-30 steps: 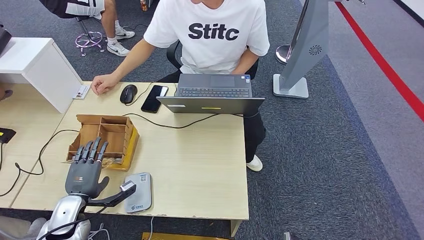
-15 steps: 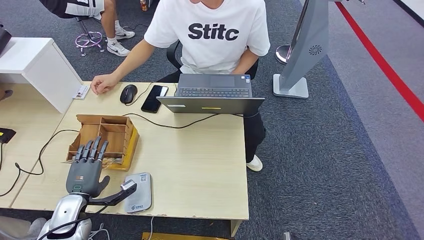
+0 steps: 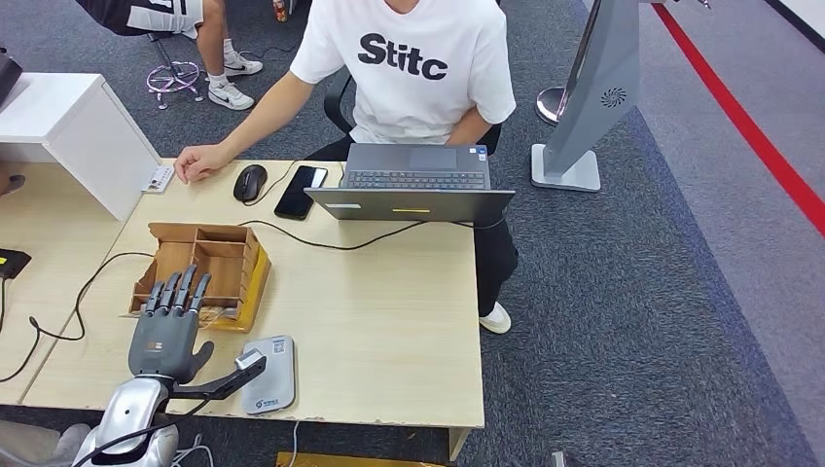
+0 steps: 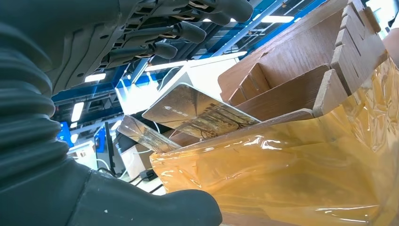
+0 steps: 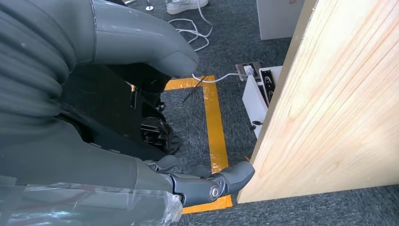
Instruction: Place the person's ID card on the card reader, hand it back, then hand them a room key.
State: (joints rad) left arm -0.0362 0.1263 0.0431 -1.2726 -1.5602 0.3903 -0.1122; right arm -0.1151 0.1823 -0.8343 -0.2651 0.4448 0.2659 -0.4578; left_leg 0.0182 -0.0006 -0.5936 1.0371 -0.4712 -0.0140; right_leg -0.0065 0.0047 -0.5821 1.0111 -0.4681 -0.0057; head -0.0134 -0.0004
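Little has shifted since a second ago: the seated person [image 3: 413,68] has leaned slightly toward the robot's left, while the left hand [image 3: 167,329] stays where it was, flat above the worktop [image 3: 389,311] with fingers [image 3: 175,292] spread and nothing in them, their tips reaching the near edge of the wooden card box [image 3: 199,268]; that box holds glossy room key cards [image 4: 200,110] propped at a slant in its near compartment, presumably so they can be lifted out easily; the grey card reader [image 3: 269,374] lies just beside the hand, close to the worktop's front edge, within reach for the scan; the ID card [image 3: 159,179] lies at the far corner, just beside the person's hand [image 3: 202,161], well apart from the robot, so it looks not yet handed over; the right hand [image 5: 207,186] hangs below the worktop's edge, fingers curled loosely, holding nothing.
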